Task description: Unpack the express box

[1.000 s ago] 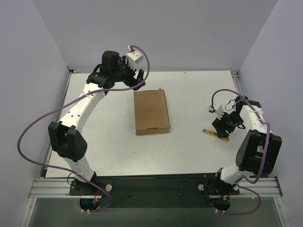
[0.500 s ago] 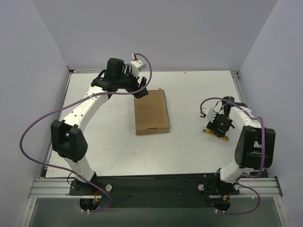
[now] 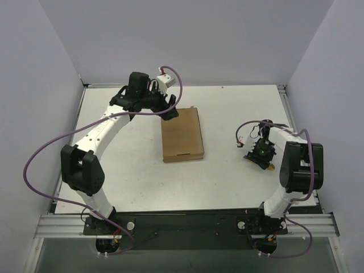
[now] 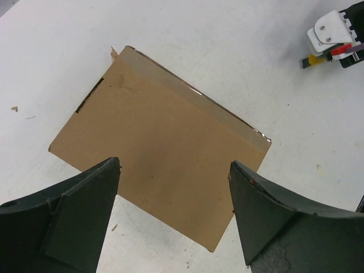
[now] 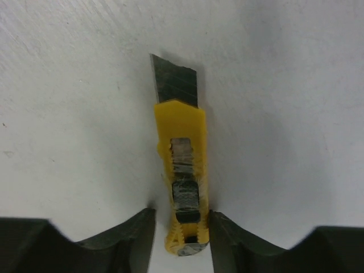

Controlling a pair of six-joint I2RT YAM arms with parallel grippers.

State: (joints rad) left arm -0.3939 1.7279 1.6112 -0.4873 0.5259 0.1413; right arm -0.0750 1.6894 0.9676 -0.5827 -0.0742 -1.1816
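Express box [image 3: 182,135] on the middle of the desk [image 3: 125,165], left end effector [image 3: 166,108] over its far left corner, utility knife [image 5: 182,165] well right of the box, handle between the fingers [image 5: 133,239] of the right end effector [image 5: 181,216]

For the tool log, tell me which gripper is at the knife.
The right gripper: its fingers flank the handle of the yellow knife, blade pointing away. The left gripper hangs wide open above the box, holding nothing.

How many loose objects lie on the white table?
2. The flat brown cardboard box lies at the centre, below the left gripper; the small yellow utility knife lies right, between the fingers of the right gripper. The box may hide more.
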